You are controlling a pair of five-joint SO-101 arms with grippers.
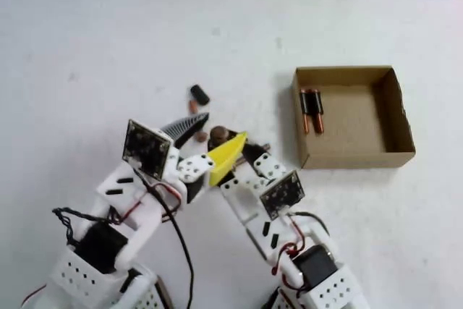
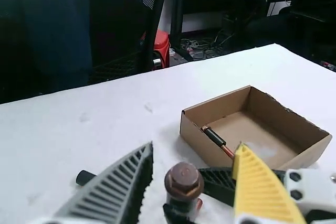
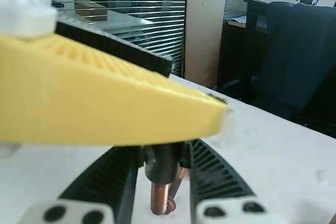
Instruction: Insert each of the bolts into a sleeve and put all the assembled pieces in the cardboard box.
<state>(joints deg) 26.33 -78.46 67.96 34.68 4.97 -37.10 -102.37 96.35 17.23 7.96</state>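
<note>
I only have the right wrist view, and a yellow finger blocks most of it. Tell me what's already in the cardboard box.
Observer: Two assembled pieces lie side by side in the cardboard box, close to one wall.
Operator: Now list what's loose on the table.
Observer: A black sleeve lies beyond the grippers, with a small copper-coloured part just beside it.
Operator: Tell me whose yellow finger that is.
Observer: The left gripper. It is open, with one finger on either side of the bolt head that tops the held piece in the right gripper.
</note>
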